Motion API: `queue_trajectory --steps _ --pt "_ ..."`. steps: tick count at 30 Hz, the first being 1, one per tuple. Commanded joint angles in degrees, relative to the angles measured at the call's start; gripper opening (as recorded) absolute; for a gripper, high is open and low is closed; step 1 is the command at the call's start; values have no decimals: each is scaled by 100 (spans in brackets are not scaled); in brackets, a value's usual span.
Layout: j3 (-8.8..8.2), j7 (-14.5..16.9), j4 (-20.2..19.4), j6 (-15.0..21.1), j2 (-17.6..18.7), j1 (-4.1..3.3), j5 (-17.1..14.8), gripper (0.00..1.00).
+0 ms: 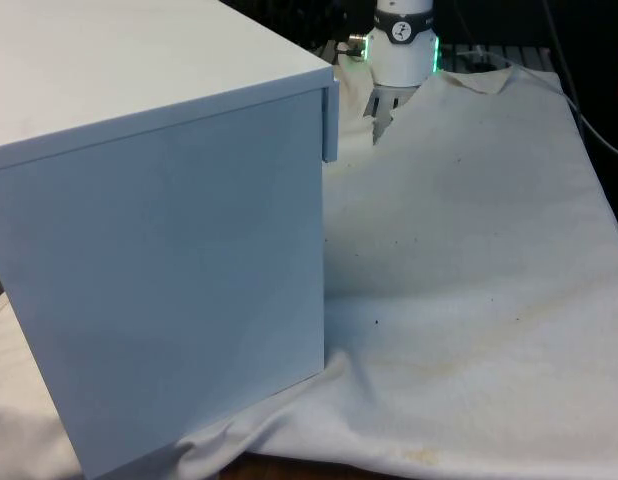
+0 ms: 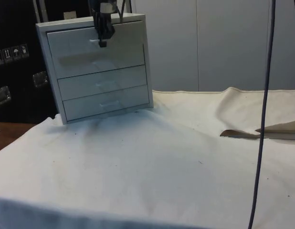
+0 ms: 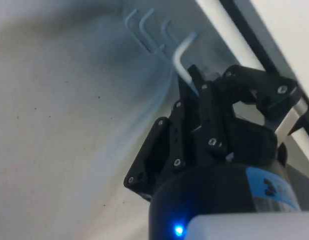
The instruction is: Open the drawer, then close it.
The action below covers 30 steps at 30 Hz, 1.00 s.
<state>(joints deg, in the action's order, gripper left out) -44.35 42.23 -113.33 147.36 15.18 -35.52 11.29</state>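
white cloth [image 2: 162, 162] – smooth white chest [image 2: 97, 67], claw [image 2: 102, 42] clamped on top handle [image 3: 182, 52]

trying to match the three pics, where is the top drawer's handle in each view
Front view: the top drawer handle is hidden behind the chest of drawers, which turns its side to the camera.
Side view: top drawer handle at upper left, with the gripper at it.
Wrist view: top drawer handle just beyond the gripper.
Shared landmark: the chest.
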Motion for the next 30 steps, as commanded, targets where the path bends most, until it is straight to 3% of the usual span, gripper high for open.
queue_trajectory --steps 1,7,8,9,13,16,17,18,26,27,28,30 --pt "-69 -155 -178 46 -143 -120 218 1" --pt "-23 -453 -309 52 -298 -183 476 1" --pt "46 -344 -178 0 -189 -86 298 1" --pt "-23 -487 -327 57 -321 -189 510 1" --pt "17 -733 -418 63 -424 -229 733 1" --pt "52 -882 -481 63 -498 -229 882 1" --pt "120 -779 -395 0 -430 -155 716 1" --pt "63 -934 -498 63 -521 -235 934 1" --pt "172 -1409 -647 74 -699 -229 1444 1" --pt "235 -1318 -619 11 -670 -172 1289 1" --pt "183 -1473 -659 69 -710 -223 1518 1" --pt "206 -1610 -682 69 -739 -223 1684 1"
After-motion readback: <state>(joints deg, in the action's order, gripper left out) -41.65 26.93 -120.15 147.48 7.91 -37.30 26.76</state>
